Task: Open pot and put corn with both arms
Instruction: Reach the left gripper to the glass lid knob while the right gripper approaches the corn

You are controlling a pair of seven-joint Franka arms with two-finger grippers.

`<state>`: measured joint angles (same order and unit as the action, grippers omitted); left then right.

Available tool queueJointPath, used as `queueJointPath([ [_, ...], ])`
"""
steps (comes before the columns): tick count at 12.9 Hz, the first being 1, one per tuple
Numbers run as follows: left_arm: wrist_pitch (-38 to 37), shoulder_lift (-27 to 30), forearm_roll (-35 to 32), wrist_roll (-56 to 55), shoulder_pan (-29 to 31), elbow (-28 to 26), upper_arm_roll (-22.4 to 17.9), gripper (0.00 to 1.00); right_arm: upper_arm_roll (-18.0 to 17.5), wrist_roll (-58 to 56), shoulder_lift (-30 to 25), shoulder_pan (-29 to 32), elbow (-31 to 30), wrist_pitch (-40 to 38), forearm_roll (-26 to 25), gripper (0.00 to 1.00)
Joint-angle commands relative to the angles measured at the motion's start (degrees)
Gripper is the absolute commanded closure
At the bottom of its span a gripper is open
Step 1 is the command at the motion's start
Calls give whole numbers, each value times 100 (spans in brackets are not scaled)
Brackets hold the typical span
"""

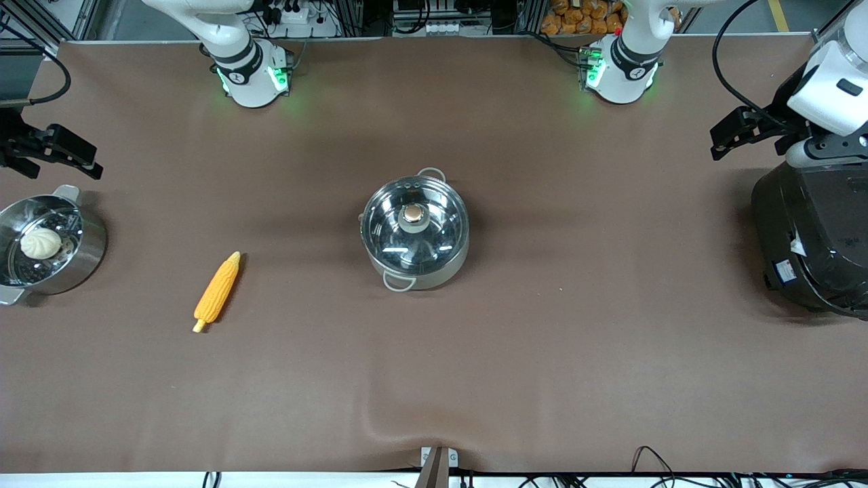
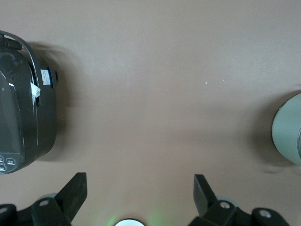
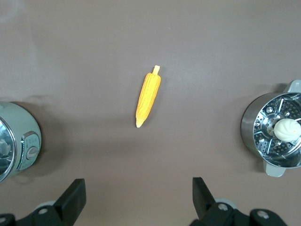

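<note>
The pale green pot stands mid-table with its glass lid and tan knob on. The yellow-orange corn lies on the table toward the right arm's end, a little nearer the front camera than the pot. It also shows in the right wrist view, with the pot's side. My right gripper hangs open and empty above the table by the steamer pot. My left gripper hangs open and empty by the black cooker. The pot's edge shows in the left wrist view.
A steel steamer pot holding a white bun stands at the right arm's end. A large black cooker stands at the left arm's end. Brown mat covers the table.
</note>
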<state>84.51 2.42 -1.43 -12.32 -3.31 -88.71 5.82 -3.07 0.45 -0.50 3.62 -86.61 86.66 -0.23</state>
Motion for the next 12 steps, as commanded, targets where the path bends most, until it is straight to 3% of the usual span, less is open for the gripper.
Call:
queueJointPath([
  [1,-136,-92,90,185,32,179,16,0,-89,-150,-3,121,13,-9,-47,0],
  [6,-128,-478,90,36,-47,284,94,0,-89,-411,-3,200,13,-53,-12,0],
  [8,160,-715,99,-121,-256,293,322,0,-89,-616,6,209,4,-18,-21,0],
  [12,1136,-1724,73,-2716,-1721,599,631,0,-89,-554,128,218,4,0,-30,0],
])
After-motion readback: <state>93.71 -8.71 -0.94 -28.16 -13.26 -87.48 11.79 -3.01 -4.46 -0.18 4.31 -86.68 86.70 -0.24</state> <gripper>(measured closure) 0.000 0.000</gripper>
